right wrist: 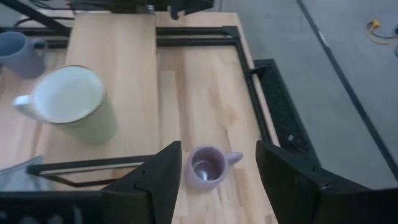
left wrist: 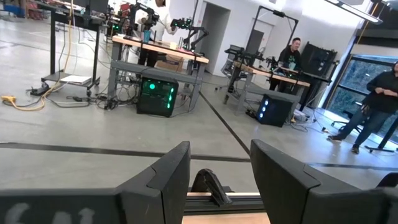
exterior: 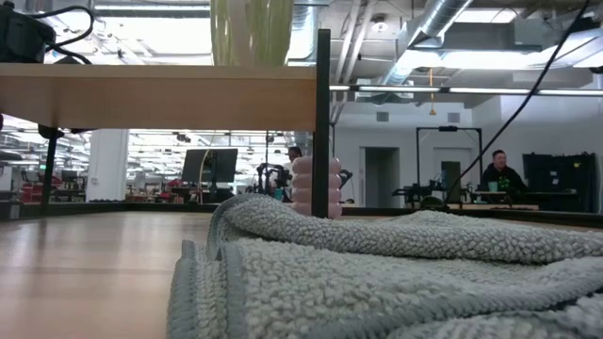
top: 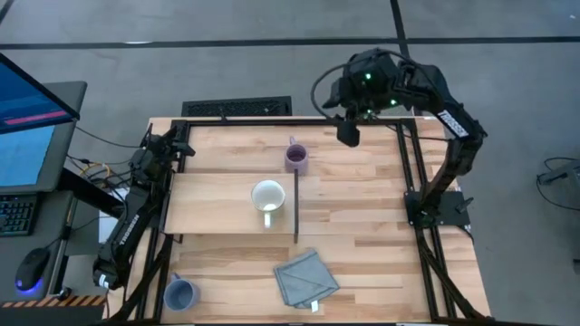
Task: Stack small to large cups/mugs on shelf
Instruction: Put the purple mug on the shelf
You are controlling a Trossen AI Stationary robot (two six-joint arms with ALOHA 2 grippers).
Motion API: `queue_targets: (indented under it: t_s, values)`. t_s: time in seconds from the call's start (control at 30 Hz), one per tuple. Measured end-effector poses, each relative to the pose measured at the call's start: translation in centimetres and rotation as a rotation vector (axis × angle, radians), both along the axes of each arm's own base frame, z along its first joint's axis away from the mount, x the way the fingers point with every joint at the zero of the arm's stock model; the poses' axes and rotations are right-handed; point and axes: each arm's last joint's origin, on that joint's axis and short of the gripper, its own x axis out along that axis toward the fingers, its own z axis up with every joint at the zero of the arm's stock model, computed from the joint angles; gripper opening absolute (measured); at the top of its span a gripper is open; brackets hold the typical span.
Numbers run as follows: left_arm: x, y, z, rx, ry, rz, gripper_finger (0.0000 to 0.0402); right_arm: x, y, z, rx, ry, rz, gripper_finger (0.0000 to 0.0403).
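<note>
The work surface is a slatted wood tabletop [top: 362, 235] on a dark frame, standing on a grey workshop floor.

High view: the shelf [top: 227, 204], a light wood board with a thin dark upright panel [top: 296, 204] on its right short edge, lies across the table's middle. The white mug [top: 268, 196] stands on the shelf, close to the panel. The purple mug [top: 296, 158] stands on the tabletop, just beyond the far end of the panel. The blue-grey mug [top: 180, 293] stands at the near left corner, well apart from the shelf. A grey cloth [top: 306, 277] lies on the near side of the tabletop. The right gripper [top: 348, 134] hangs over the far edge, to the right of the purple mug. The left gripper [top: 181, 143] waits at the far left corner.

Low view: the cloth fills the foreground; the purple mug [exterior: 316, 186] shows behind it, at the foot of the panel.

Left wrist view: the jaws stand apart with nothing between them and point out over the room.

Right wrist view: the jaws stand partly apart and empty. The purple mug [right wrist: 208, 168] sits directly ahead in the gap between the fingers [right wrist: 155, 180], upright, handle towards one side. The right arm is judged the nearer to it.
</note>
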Motion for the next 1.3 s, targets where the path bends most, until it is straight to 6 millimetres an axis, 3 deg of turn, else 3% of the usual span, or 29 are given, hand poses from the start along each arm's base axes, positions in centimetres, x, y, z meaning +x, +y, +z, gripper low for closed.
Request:
queue_targets:
  t_s: [0.37,0.7,0.93,1.3]
  values:
    - [0.0,0.0,0.0,0.002,0.005,0.000,0.0159,-0.4,-3.8,0.0,0.035,-0.099,0.028,0.0230]
    - [0.0,0.0,0.0,0.003,0.007,0.001,0.0159,0.4,-8.7,-4.9,0.096,-0.030,-0.022,0.0230]
    - [0.0,0.0,0.0,-0.005,-0.020,0.000,0.0159,0.6,-11.7,-8.5,0.189,-0.076,0.035,0.0230]
    - [0.0,0.0,0.0,-0.005,-0.019,0.000,0.0159,0.1,-13.7,-12.3,0.180,-0.100,-0.014,0.0230]
